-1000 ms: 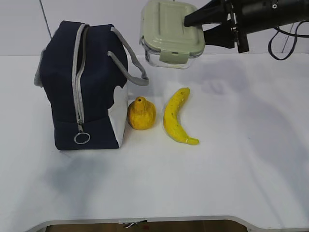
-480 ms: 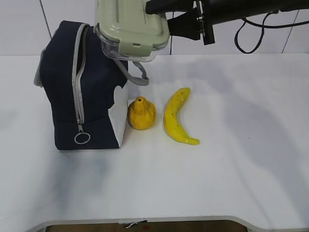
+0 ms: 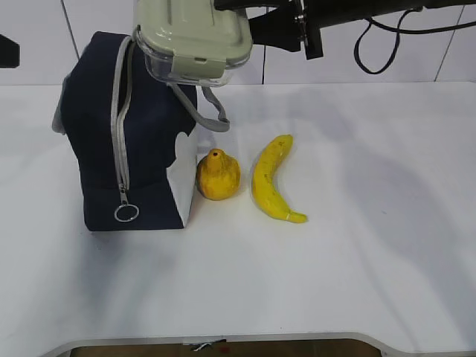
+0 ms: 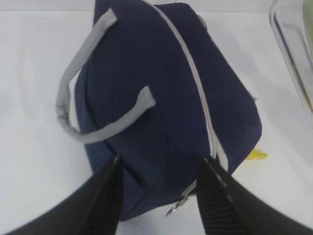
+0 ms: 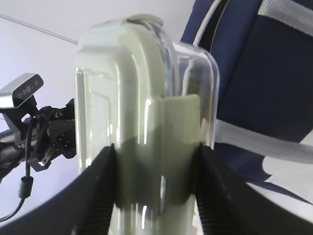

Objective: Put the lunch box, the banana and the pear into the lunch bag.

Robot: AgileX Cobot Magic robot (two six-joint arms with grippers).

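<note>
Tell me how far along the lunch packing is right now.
Nothing is packed yet. The right tool holds the lunch box in the air over the lunch bag, whose zipper looks open. The left tool hangs open above the bag, holding nothing. The pear and banana lie on the table.

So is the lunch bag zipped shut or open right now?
Open, as far as shown. The lunch bag has its grey zipper open down the near face and across the top in the left wrist view, ring pull low.
</note>
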